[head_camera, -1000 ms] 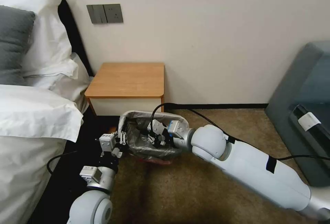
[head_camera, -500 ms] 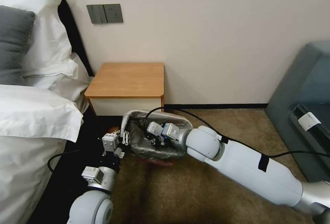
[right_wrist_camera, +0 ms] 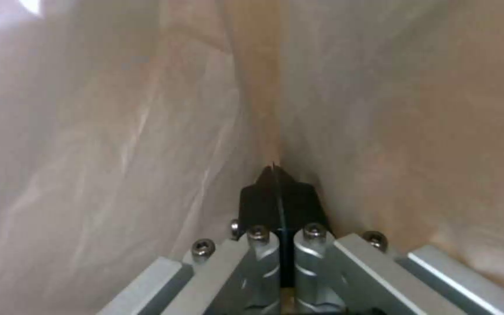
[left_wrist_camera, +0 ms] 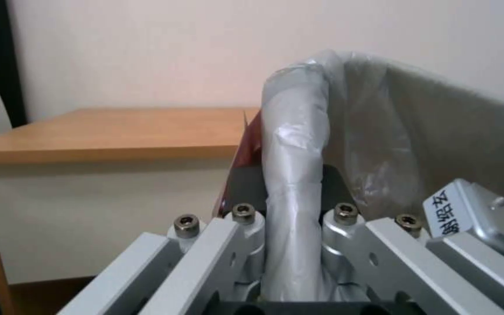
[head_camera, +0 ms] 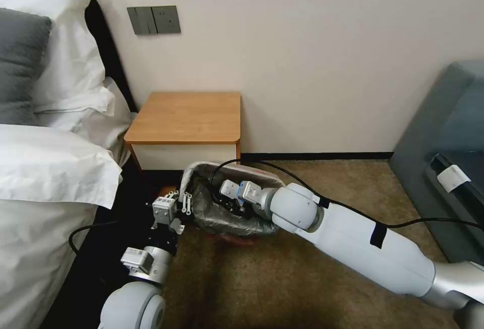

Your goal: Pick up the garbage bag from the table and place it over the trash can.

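Observation:
The red trash can point(head_camera: 197, 171) stands on the carpet in front of the table point(head_camera: 186, 117), lined with the crinkly grey garbage bag point(head_camera: 222, 218). The pink-red lower part of the can shows below the bag on the near side. My left gripper point(head_camera: 182, 204) is at the can's left rim. In the left wrist view that gripper point(left_wrist_camera: 292, 197) is clamped across the bag-covered rim point(left_wrist_camera: 295, 144), with the table point(left_wrist_camera: 106, 129) behind. My right gripper point(head_camera: 228, 199) reaches down inside the can. In the right wrist view it point(right_wrist_camera: 278, 188) is shut, its tips pressed into a fold of the bag point(right_wrist_camera: 147, 131).
A bed with white bedding point(head_camera: 45, 162) stands close on the left. A grey armchair point(head_camera: 448, 157) is at the right, with the wall right behind the table. A black cable point(head_camera: 282, 167) runs from my right wrist over the can's rim. Open carpet point(head_camera: 262, 278) lies in front.
My right arm has pushed deeper into the can and further left. The can and bag have shifted a little right and away, and my left gripper has followed on the rim.

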